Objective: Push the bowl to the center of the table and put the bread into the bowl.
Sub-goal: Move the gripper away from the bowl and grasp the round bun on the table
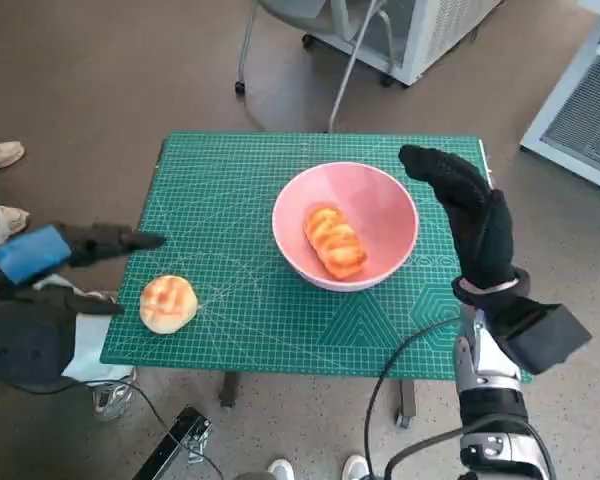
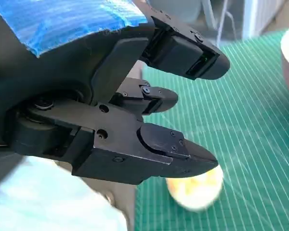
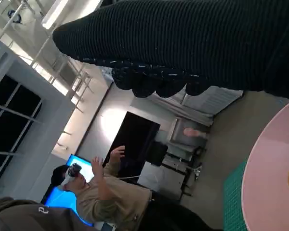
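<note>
bread [image 1: 334, 240], golden and ridged, lies in pink bowl [image 1: 390, 205]

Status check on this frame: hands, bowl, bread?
Both hands empty: left hand open above round bread, right hand open beside bowl. Bowl near table centre, one long bread inside. Nothing in the way.

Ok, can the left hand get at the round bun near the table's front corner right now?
Probably yes. The left hand hovers open just beside the round bun, with nothing between them on the green mat.
</note>
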